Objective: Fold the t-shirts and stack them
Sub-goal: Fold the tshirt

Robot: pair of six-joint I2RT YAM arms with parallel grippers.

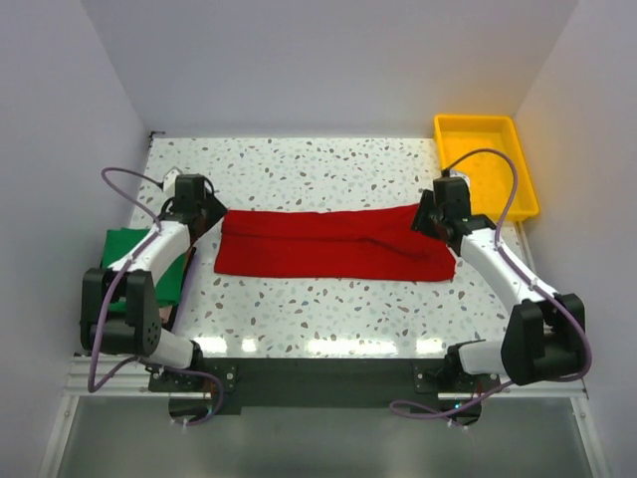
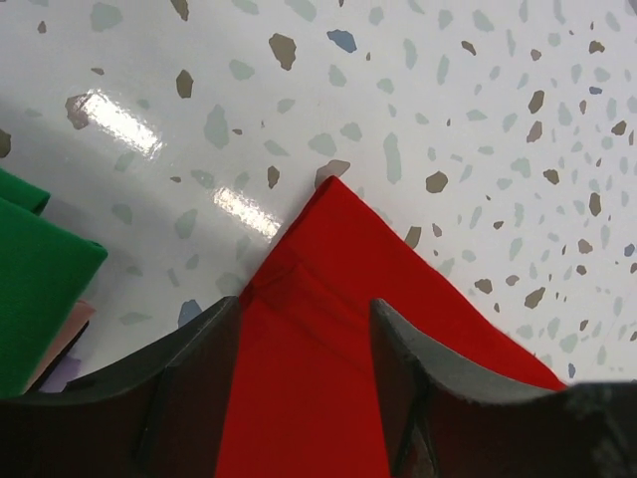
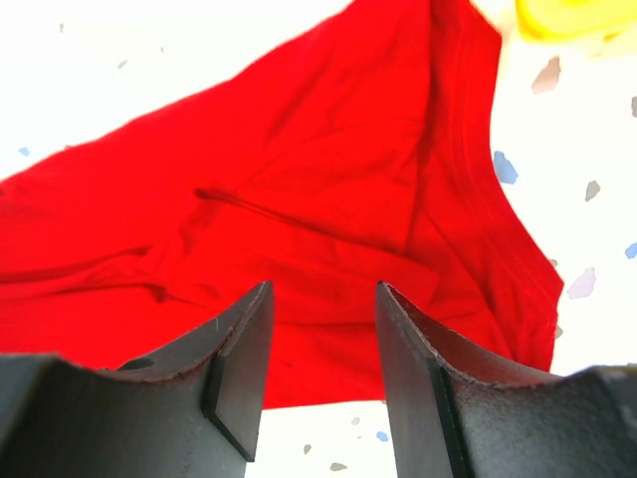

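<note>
- The left claw [image 2: 304, 398] is spread wide. It pinches nothing. Its two dark fingers [image 2: 189, 383] stand apart with red cloth showing in the gap.
- That cloth is one corner of the bright red soft cloth t-shirt [image 1: 333, 244]. The corner lies flat on the desk right under the claw and pokes out past the fingertips.
- The right claw [image 3: 318, 383] is spread wide too, and it holds nothing. The other end of the red t-shirt lies just in front of it, a bit rumpled, with a seam and small folds.
- The red t-shirt lies in the middle of the white speckled desk [image 1: 328, 169] as one long, thin strip. Its long way runs from left to right, from one claw to the other.
- So each claw sits at one short end, and each arm is nearest to its own end. I think the next fold must bring one short end over to the other.
- The dark green soft cloth t-shirt [image 2: 40, 289] lies folded at the left edge of the desk, close to the left claw. The left arm is much nearer to it, so I think the red one should end up on that side.
- The yellow plastic tray [image 1: 478, 134] sits in the far right corner, behind the right claw.
</note>
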